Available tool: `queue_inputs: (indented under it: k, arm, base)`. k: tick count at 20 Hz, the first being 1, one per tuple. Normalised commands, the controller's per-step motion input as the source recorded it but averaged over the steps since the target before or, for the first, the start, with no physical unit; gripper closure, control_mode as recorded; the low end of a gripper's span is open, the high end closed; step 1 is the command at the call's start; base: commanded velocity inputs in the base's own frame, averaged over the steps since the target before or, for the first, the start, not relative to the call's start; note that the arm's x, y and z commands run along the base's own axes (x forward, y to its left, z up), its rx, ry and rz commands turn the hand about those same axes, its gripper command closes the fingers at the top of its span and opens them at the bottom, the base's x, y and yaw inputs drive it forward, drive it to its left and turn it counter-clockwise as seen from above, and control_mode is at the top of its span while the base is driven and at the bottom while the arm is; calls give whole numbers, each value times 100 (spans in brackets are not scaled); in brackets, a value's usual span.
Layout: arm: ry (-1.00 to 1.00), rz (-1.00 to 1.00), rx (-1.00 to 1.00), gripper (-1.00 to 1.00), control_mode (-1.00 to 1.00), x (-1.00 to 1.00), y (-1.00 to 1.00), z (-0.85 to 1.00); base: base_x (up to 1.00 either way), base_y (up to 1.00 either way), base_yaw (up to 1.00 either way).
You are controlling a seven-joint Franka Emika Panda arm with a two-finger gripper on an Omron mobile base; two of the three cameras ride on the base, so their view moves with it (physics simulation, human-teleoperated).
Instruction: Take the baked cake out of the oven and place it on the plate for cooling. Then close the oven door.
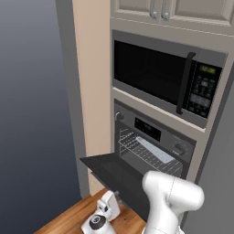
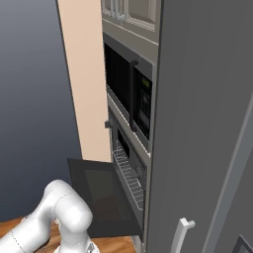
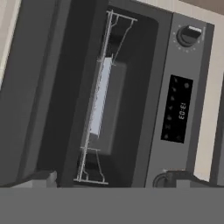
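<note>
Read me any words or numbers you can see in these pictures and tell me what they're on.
"13:03": on the black display of the oven, seen sideways in the hand view.
Microwave green display and keypad: too small and blurred to read.
Marks round the oven knob: no legible figures.

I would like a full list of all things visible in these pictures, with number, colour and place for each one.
oven: one, grey steel with a black display and round knobs, built into the wall unit below the microwave.
oven door: one, dark glass in a grey frame, swung down open.
oven rack: one, silver wire, inside the oven.
tray: one, grey, on the rack; the cake itself cannot be made out.
microwave: one, black door with a vertical handle and keypad, above the oven.
cupboard doors: two, beige, above the microwave.
counter: one, brown wood, below the oven door.
arm: one, white.
pincer: one, dark tips, open, facing the oven.
</note>
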Motion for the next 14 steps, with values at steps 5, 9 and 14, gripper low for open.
queue_inputs:
  k: [5, 9, 14]
  arm:
    - [0, 0, -8, -100, -100, 21, 38, -71]
    - [0, 0, -9, -100, -100, 13, 49, -70]
    - [0, 0, -10, -100, -100, 32, 46, -66]
  base:
    - [0, 0, 0]
    - [0, 0, 0]
    - [0, 0, 0]
